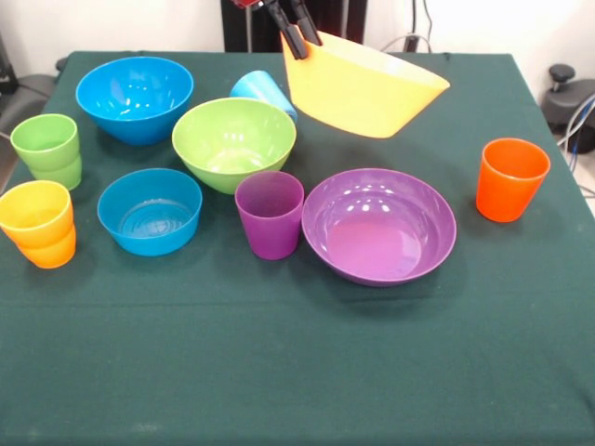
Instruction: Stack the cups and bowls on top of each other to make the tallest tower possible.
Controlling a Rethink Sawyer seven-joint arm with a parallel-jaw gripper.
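Observation:
My gripper comes down at the top centre and is shut on the left rim of the large yellow bowl, which hangs tilted above the table. The lime green bowl stands empty left of it, with a light blue cup behind it. The big blue bowl is at the far left, and the smaller blue bowl is in front of it. The purple cup stands beside the purple bowl. The orange cup stands alone at the right.
A green cup stands at the left edge. A yellow cup sits in front of it. The dark green tablecloth covers the table. Cables and dark equipment lie beyond the far right corner.

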